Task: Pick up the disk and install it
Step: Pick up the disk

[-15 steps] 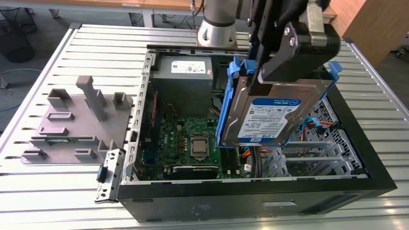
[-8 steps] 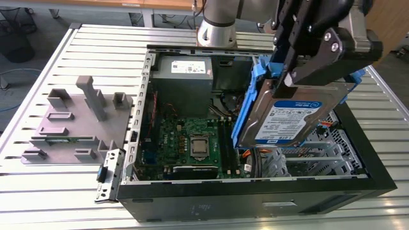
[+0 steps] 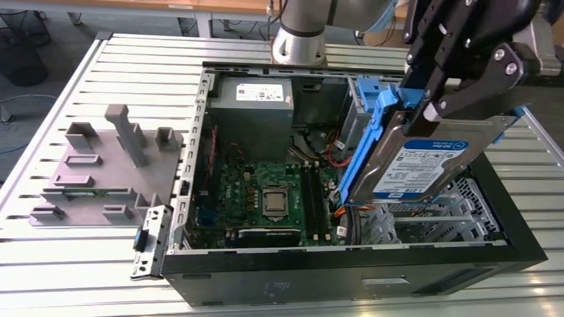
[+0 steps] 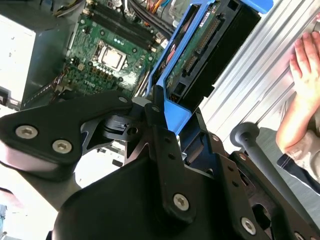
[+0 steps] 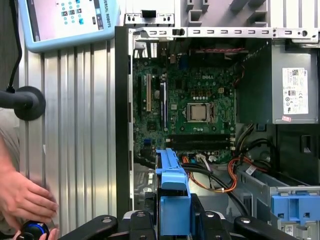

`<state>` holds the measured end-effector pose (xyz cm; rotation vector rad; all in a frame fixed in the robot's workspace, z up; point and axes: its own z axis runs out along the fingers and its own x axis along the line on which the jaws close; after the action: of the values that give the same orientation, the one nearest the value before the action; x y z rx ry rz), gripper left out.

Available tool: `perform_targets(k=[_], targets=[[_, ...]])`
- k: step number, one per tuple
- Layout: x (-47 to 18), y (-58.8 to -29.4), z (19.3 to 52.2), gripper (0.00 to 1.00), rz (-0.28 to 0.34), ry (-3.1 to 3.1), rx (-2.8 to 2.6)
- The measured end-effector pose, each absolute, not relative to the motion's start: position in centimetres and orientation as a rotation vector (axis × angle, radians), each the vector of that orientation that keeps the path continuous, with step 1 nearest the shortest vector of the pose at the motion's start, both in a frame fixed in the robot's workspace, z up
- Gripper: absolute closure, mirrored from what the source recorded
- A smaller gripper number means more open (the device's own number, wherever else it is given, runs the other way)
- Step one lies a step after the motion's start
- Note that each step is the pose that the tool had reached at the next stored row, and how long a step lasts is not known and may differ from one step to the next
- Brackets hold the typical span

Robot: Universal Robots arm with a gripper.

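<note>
The tool (image 3: 434, 111) is clenched on the disk (image 3: 423, 165), gripping it at its upper end between the blue side rails (image 3: 366, 148) so that the drive hangs tilted, its white-and-blue label facing the exterior view's camera. The disk is in the air over the open computer case (image 3: 352, 256), above the metal drive cage (image 3: 432, 218) at the exterior view's right – whether its lower end touches the cage cannot be told. In the second wrist view the disk's green circuit-board underside (image 4: 197, 47) shows between the blue rails, just beyond the tool's black fingers (image 4: 157, 107). Inside the case lie the green motherboard (image 3: 264, 198) and, toward the far end, a grey metal box with a white sticker (image 3: 251, 96); a bare blue bracket (image 3: 368, 92) stands near that box. The case rests on a ribbed metal tabletop (image 3: 132, 56), with a grey moulded fixture (image 3: 97, 165) right beside it at the exterior view's left. A person's hand (image 5: 25, 197) rests on the tabletop beside the case – seen in both wrist views.
</note>
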<state>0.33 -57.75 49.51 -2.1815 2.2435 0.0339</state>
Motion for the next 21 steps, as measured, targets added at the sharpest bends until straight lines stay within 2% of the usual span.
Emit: perform_targets(k=[21], targets=[[5.5,-57.8,49.0,0.64,0.048,2.25,-2.187]])
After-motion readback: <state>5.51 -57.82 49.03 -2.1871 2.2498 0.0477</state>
